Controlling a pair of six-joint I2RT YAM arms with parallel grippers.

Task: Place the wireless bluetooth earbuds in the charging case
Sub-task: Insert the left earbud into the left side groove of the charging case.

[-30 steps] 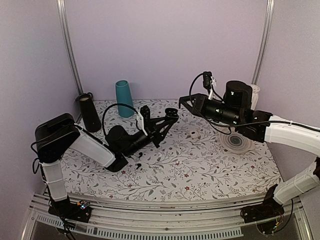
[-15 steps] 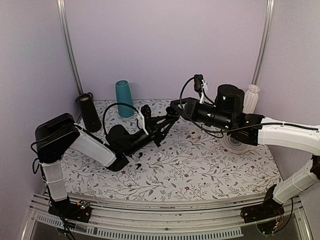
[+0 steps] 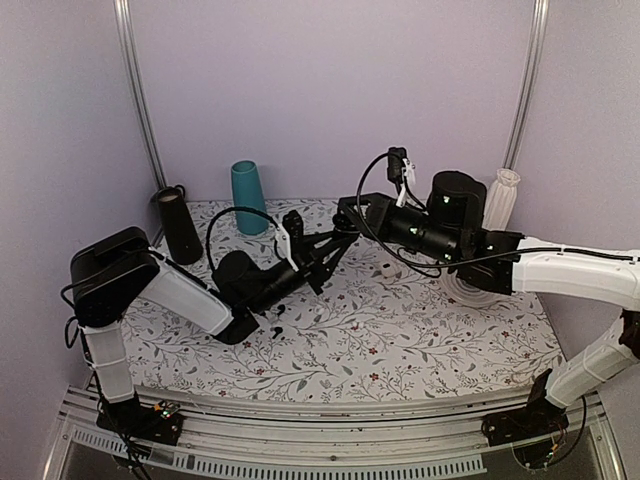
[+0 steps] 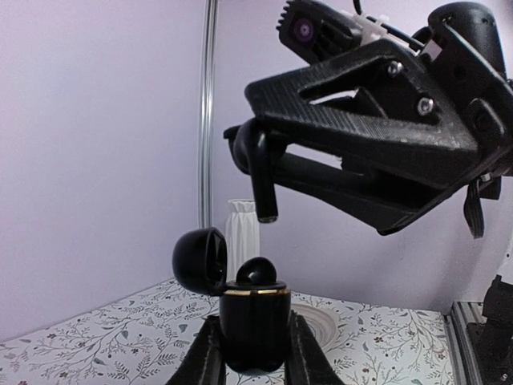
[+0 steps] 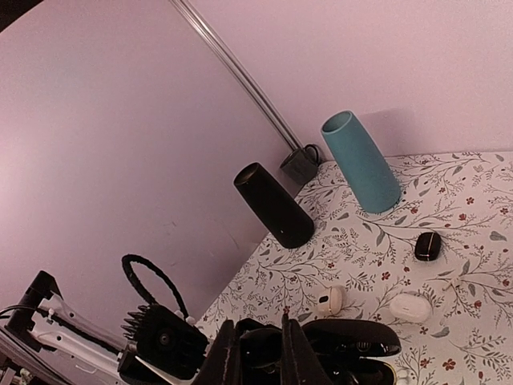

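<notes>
- Left gripper [image 4: 255, 357]: jaws pinch the charging case [image 4: 255, 321], held upright, lid [image 4: 200, 261] open toward 10 o'clock.
- One earbud [image 4: 256, 271] is seated in the case.
- Right gripper [image 5: 258, 357]: jaws clamp a second earbud [image 4: 258, 164], stem down, at 12 o'clock of the case, not touching.

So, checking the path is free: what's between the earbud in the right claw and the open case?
Nothing. In the left wrist view, only bare air separates the earbud from the charging case held in the left claw.
</notes>
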